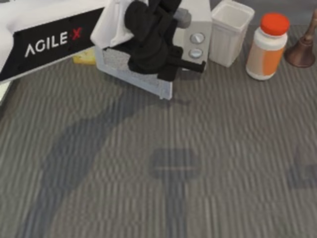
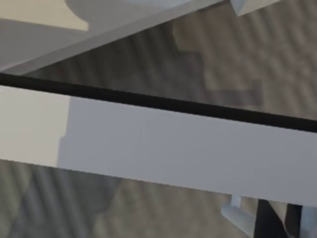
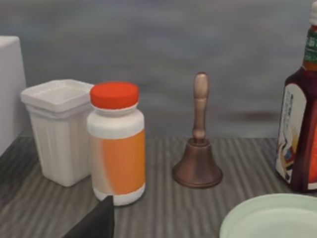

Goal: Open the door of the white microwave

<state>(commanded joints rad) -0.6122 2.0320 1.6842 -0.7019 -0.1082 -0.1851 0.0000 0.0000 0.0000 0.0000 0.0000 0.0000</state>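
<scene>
The white microwave (image 1: 198, 20) stands at the back of the table, two round knobs on its front. Its door (image 1: 143, 82) hangs swung out at an angle toward the table's front, its mesh window partly under my arm. My left gripper (image 1: 171, 74) reaches over the microwave and is shut on the door's handle (image 1: 167, 92) at the free edge. In the left wrist view the door's edge (image 2: 173, 144) crosses the picture, and the black fingers (image 2: 270, 223) sit by the pale handle (image 2: 237, 215). My right arm is out of the top view.
Right of the microwave stand a white square tub (image 1: 230, 32), an orange-capped bottle (image 1: 267, 47) and a brown bell (image 1: 302, 49). A yellow object (image 1: 84, 58) lies behind the door. The right wrist view also shows a dark sauce bottle (image 3: 299, 124) and a pale plate (image 3: 272, 218).
</scene>
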